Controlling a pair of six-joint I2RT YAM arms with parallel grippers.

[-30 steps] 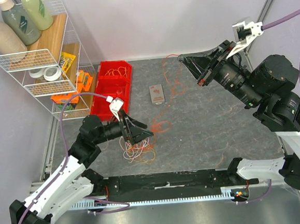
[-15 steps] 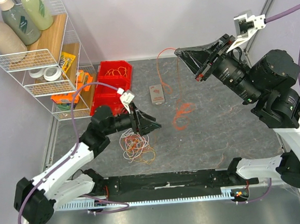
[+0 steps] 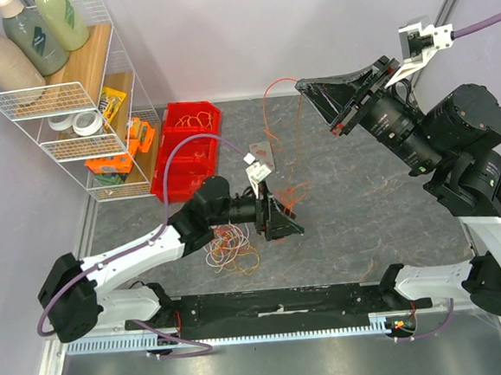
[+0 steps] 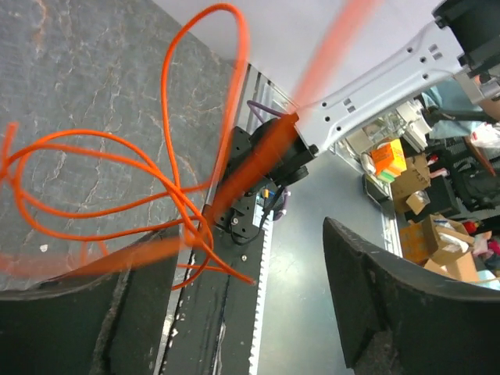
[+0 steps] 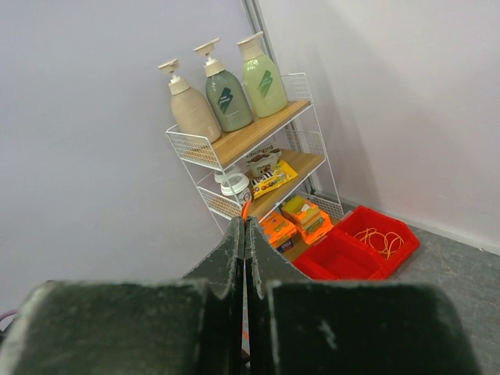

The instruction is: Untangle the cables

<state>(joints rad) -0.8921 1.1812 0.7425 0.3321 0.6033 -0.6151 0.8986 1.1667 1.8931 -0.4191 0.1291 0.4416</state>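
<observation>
Item: thin orange cable [image 3: 266, 117], pinched in the clenched right gripper [image 3: 300, 86], hanging down to loops over the grey stone-patterned table [image 3: 364, 198]. Left gripper [image 3: 286, 225]: jaws spread around those loops, seemingly ungrasped. White-and-orange cable tangle [image 3: 229, 252]: on the table, just beside it.

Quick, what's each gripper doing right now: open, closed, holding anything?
Left gripper: open, holding nothing; orange cable loops right in front of it.
Right gripper: closed on the orange cable.

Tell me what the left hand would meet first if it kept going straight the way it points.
Probably the orange cable: its loops hang right ahead of the left hand, though depth is unclear.
</observation>
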